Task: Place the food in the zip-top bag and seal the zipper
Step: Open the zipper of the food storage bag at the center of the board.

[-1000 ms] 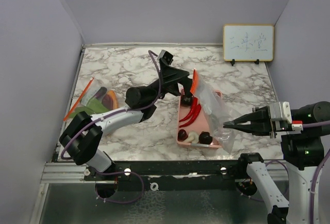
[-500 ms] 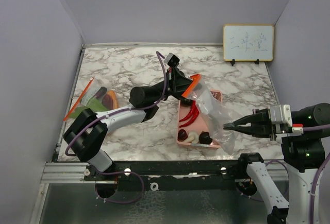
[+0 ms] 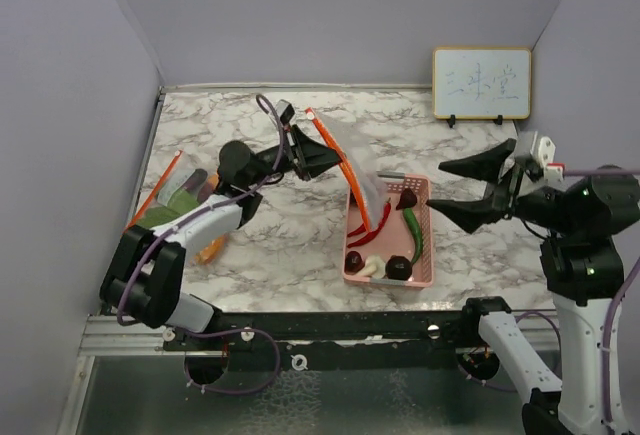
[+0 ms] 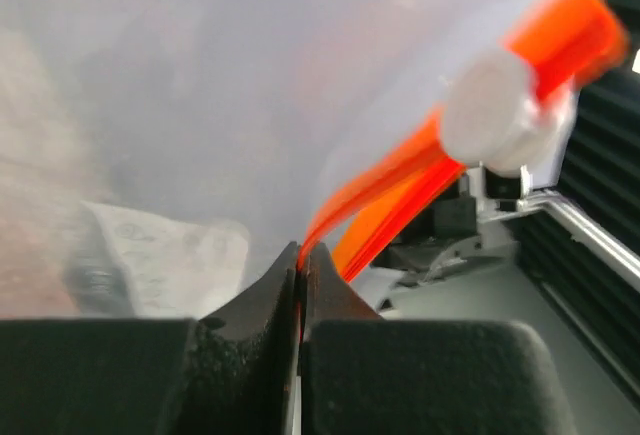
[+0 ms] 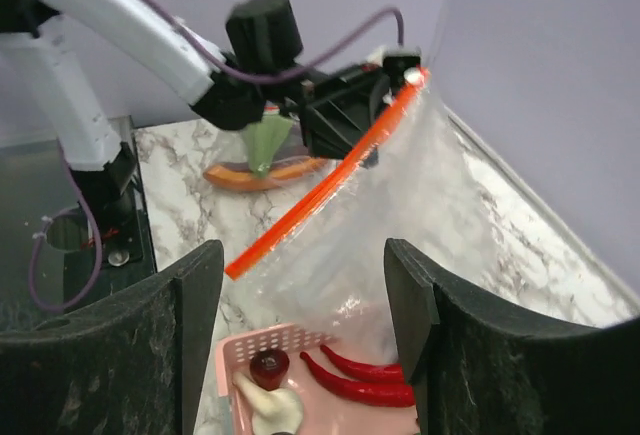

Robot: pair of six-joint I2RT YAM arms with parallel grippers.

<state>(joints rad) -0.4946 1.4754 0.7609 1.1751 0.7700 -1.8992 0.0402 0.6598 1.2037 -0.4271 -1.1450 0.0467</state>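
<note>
The clear zip-top bag (image 3: 362, 173) hangs slanted above the table, and my left gripper (image 3: 308, 153) is shut on its orange zipper (image 3: 336, 157). The left wrist view shows the zipper strip (image 4: 400, 180) pinched between the closed jaws. Food lies in the pink basket (image 3: 431, 273): red chili peppers (image 3: 375, 220), a green chili (image 3: 415, 231), dark round pieces (image 3: 398, 268) and a white mushroom piece (image 3: 375, 267). My right gripper (image 3: 440, 193) is open to the right of the bag, holding nothing. A carrot (image 5: 265, 173) and a green leafy vegetable (image 5: 262, 140) lie at the far left.
A second plastic bag with an orange strip (image 3: 150, 195) lies at the left edge of the marble table (image 3: 260, 255). A small whiteboard (image 3: 481, 83) stands at the back right. Grey walls enclose the table on three sides.
My left gripper shut on the zipper and pulled the bag left, its lower end still over the basket. My right gripper let go of the bag's lower corner, opened and moved toward the back.
</note>
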